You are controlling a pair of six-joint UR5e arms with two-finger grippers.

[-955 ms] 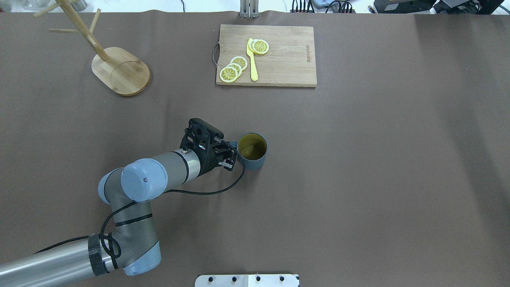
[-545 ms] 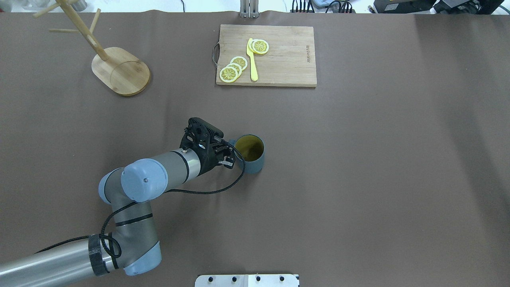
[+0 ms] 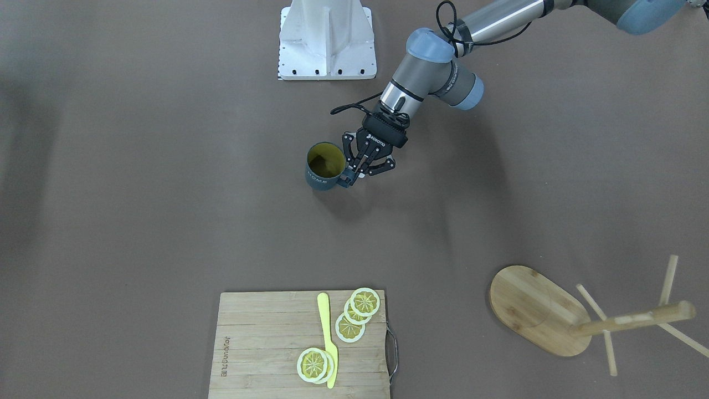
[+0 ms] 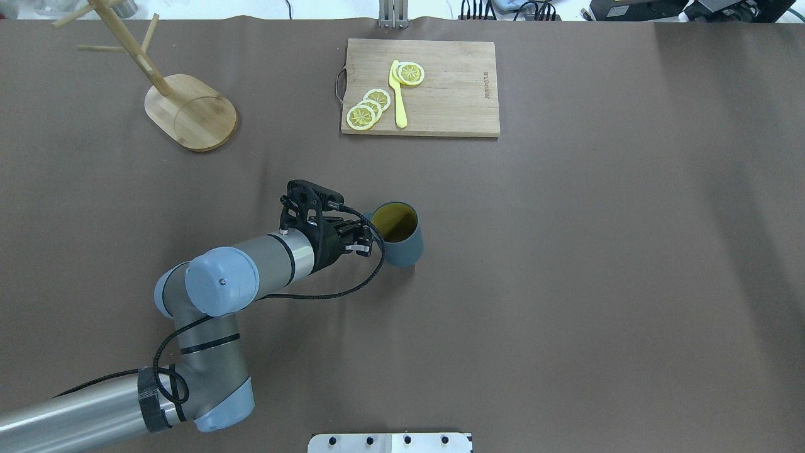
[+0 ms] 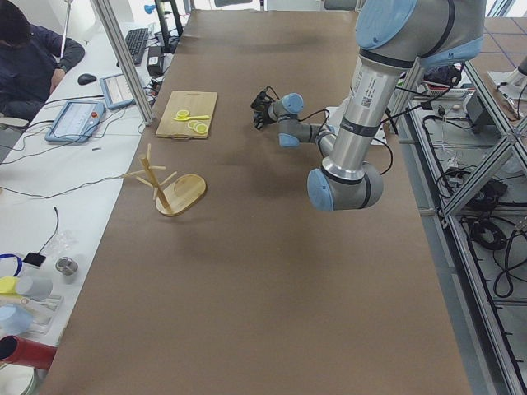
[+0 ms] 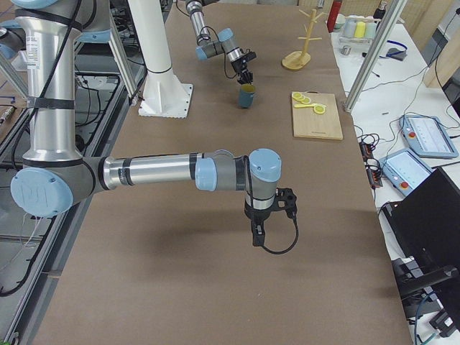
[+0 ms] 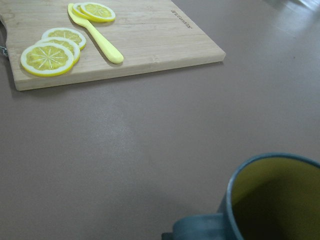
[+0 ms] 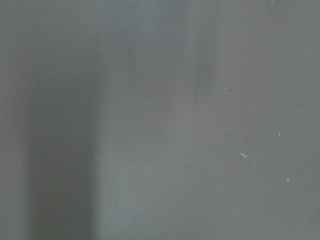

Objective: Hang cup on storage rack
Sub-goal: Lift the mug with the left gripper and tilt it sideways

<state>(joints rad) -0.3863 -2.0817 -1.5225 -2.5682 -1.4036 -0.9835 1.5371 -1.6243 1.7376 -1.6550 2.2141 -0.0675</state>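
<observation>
While clamped on the cup [image 3: 324, 166] handle [image 7: 196, 233] at mid tabletop [image 3: 166, 221], well apart from storage rack [image 3: 532, 310]: could swing or slip in left fingers [image 3: 349, 175] during carry. Would then miss the peg [image 3: 591, 303] or knock rack over. Cannot tell state of right fingers [image 6: 257, 233].

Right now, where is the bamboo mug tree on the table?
In the overhead view the bamboo mug tree stands upright near the table's far-left corner, on the robot's left side, left of the cutting board and well beyond the cup.
</observation>
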